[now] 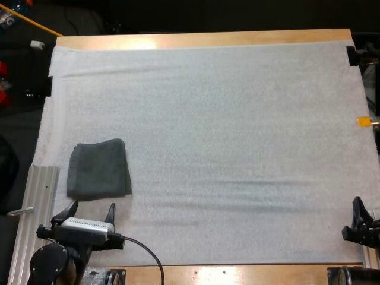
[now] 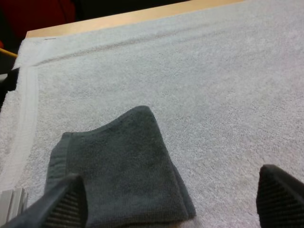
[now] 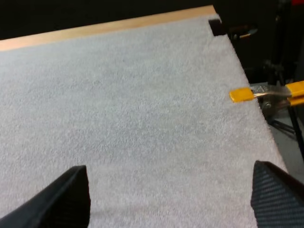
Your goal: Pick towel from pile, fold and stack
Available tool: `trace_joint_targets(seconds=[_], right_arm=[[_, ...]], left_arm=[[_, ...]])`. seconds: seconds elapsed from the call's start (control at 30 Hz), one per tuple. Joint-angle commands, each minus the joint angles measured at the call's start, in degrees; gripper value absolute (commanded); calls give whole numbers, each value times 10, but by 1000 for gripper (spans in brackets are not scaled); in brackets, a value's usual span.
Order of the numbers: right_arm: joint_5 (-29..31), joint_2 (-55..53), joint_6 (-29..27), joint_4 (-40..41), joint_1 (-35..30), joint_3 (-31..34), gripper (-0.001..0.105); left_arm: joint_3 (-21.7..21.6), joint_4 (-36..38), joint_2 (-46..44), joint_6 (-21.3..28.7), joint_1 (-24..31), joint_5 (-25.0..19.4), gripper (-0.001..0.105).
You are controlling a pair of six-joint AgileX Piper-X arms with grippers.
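left gripper (image 1: 92, 209) spread wide, empty, just beside folded towel (image 1: 98, 169); we judge the fold done | right gripper (image 3: 171, 194) spread, empty, well apart from towel, likely parked clear

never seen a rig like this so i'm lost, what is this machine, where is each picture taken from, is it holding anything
Two robot arms work at a wooden table covered by a white mat. The high view looks down from behind them; the other two come from a camera on each wrist, so the large black shapes there are that arm's own fingers. A folded grey-green towel lies just beyond the left gripper; the right gripper is over bare mat. Both are open, holding nothing.
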Motion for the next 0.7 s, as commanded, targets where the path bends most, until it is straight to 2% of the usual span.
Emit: trace_joint_targets(seconds=[0.0,0.3,0.67], right_arm=[[-6,-22,-1,-8,0,1,69],[-6,-22,14,-28,0,33,69],[-1,-22,20,-29,0,33,69]], left_arm=[[-2,-8,-80,-3,1,0,70],[22,-48,-78,-3,1,0,70],[20,-44,-78,-4,1,0,70]])
